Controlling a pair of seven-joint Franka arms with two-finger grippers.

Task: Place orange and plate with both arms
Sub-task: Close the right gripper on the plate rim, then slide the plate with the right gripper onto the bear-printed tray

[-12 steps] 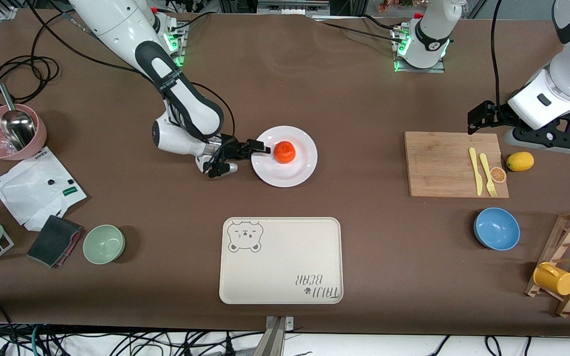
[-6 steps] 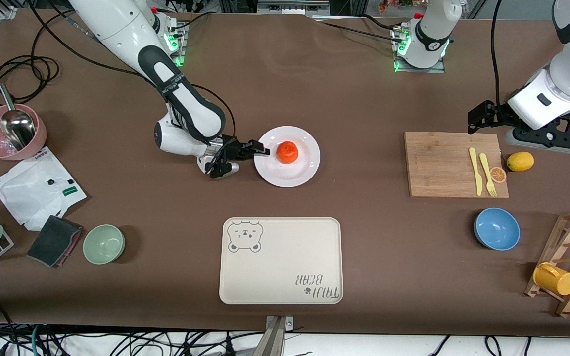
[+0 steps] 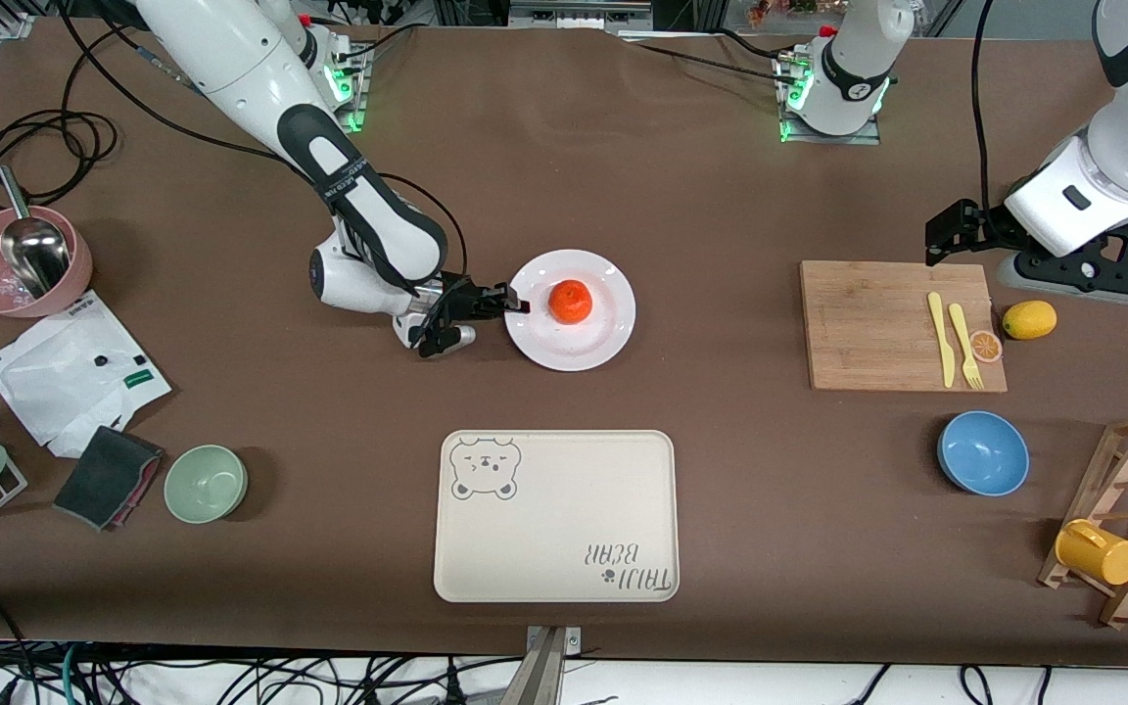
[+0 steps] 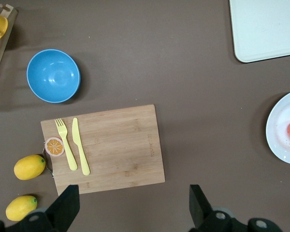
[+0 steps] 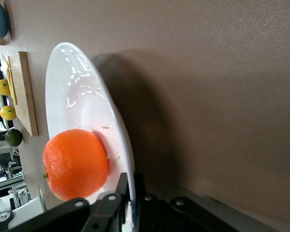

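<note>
— Nearest the front camera on the bench, what's written?
— "TAIJI BEAR" on my cream tray (image 3: 554, 514). Farther, my right claw (image 3: 515, 305) pinches the plate (image 3: 584, 343) rim, orange (image 3: 571, 301) aboard; left claw (image 3: 946, 235) waits, wide, over the board (image 3: 877, 328).

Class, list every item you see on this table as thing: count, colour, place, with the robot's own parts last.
orange: one, reddish-orange, on the plate
plate: one, white, mid-table
bear tray: one, cream, nearer the camera than the plate
cutting board: one, wooden, toward the left arm's end
knife and fork: two, yellow, on the board
lemons: two, yellow, beside the board
blue bowl: one
green bowl: one
right gripper: shut on the plate's rim
left gripper: open, over the table beside the board, waiting
</note>
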